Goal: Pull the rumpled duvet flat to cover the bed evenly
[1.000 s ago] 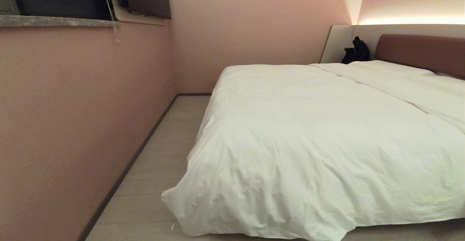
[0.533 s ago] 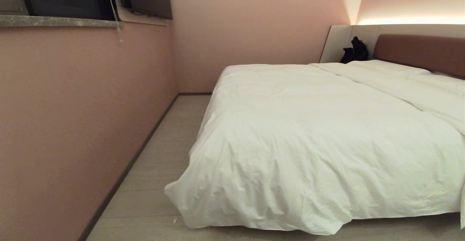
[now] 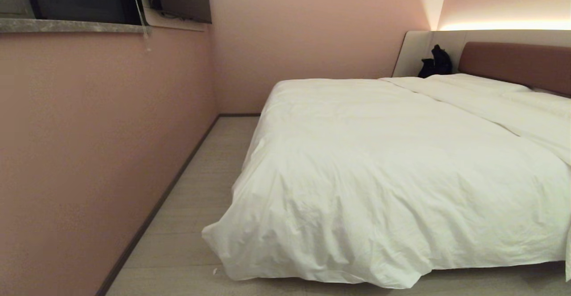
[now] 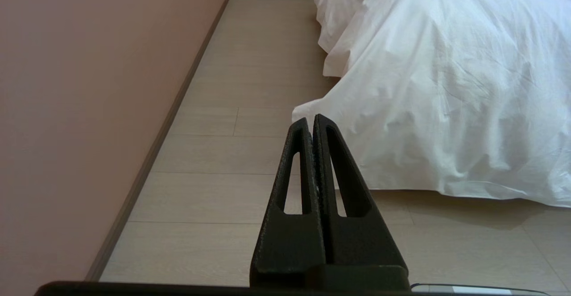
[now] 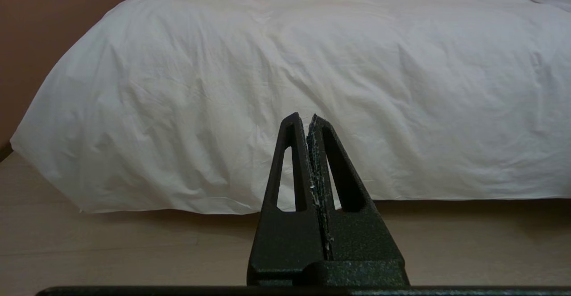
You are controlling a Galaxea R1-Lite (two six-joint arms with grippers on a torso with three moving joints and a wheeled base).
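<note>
White duvet (image 3: 401, 175): spread over the bed (image 3: 513, 64), creased; its near corner droops to the floor just ahead of the left gripper (image 4: 311, 120).
Left gripper: fingers pressed together, holding nothing, high over the floor (image 4: 232, 153) beside the pink wall (image 4: 89, 86).
Right gripper (image 5: 304, 118): fingers closed, empty, facing the duvet's hanging near edge, apart from it.
Change: whole head view shifted slightly since a second ago, so the camera moved; duvet's lie unchanged.
Dark object (image 3: 436, 62): by the headboard, far beyond both grippers.
</note>
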